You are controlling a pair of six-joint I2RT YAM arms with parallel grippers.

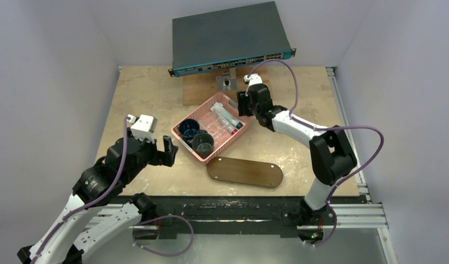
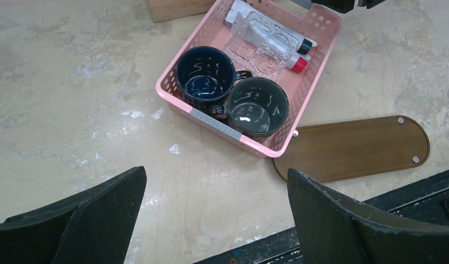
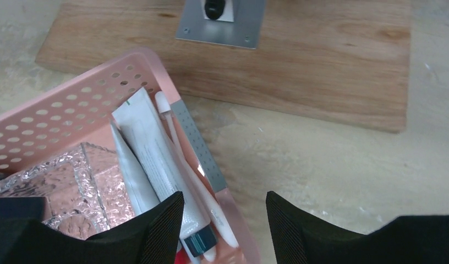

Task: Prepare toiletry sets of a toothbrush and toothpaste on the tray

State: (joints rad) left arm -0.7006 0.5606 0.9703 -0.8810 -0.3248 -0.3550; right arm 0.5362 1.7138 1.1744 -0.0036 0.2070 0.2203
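Observation:
Inside the pink basket (image 3: 57,99) lie white toothpaste tubes (image 3: 156,148) and a slim white toothbrush (image 3: 184,159), along its right wall. My right gripper (image 3: 224,198) hovers over that wall, open, nothing between its fingers; its left finger is over the tubes, its right finger over bare table. From above, the right gripper (image 1: 244,104) is at the far right corner of the basket (image 1: 185,147). The dark-brown tray (image 1: 244,171) lies bare, just near of the basket. My left gripper (image 1: 170,151) hangs open above the table, left of the basket, holding nothing.
Two dark mugs (image 2: 204,74) (image 2: 258,105) fill the basket's near end, with clear textured wrapping (image 3: 85,181) behind them. A wooden board (image 3: 321,55) with a metal plate (image 3: 222,22) lies beyond the basket. A dark flat device (image 1: 230,36) spans the back.

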